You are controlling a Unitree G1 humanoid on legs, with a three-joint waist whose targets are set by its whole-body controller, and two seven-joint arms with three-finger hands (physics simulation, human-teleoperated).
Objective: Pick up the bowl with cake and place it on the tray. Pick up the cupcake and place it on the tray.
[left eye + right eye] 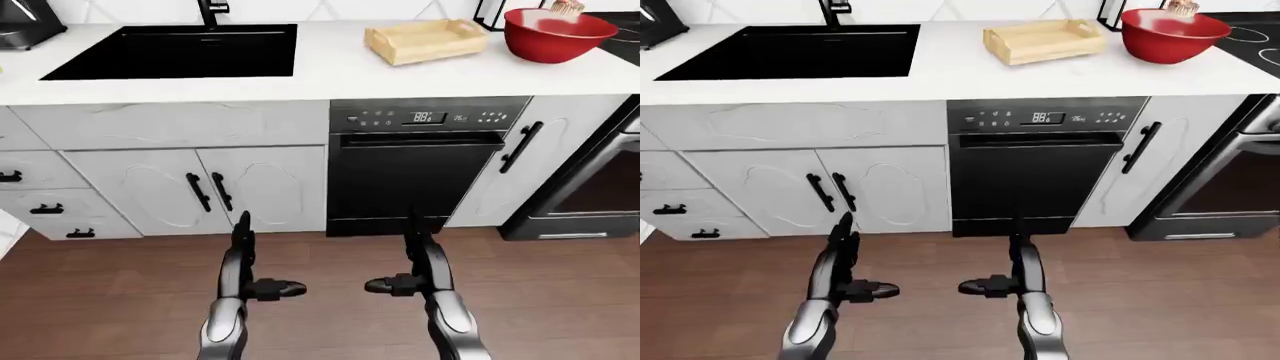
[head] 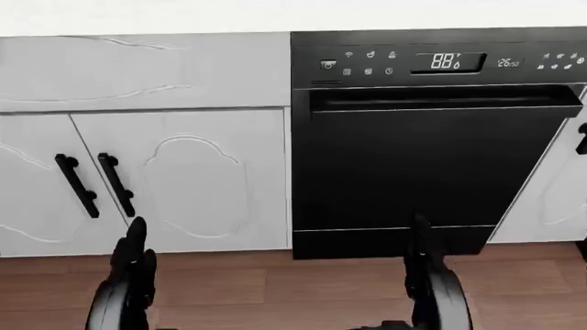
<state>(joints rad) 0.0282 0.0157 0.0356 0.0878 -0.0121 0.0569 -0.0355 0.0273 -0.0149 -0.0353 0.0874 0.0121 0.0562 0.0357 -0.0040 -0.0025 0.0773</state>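
Observation:
A red bowl (image 1: 556, 34) stands on the white counter (image 1: 330, 71) at the top right of the left-eye view, with a bit of cake (image 1: 566, 7) showing above its rim. A wooden tray (image 1: 425, 40) lies on the counter just left of the bowl. I see no cupcake on its own. My left hand (image 1: 250, 262) and right hand (image 1: 415, 259) are low over the wood floor, well below the counter. Both are open and empty, fingers up and thumbs pointing inward.
A black sink (image 1: 175, 51) with a tap is set in the counter at the left. A black dishwasher (image 1: 415, 165) sits under the counter, white cabinets (image 1: 200, 187) to its left. An oven (image 1: 590, 187) and black cooktop (image 1: 1250, 34) are at the right edge.

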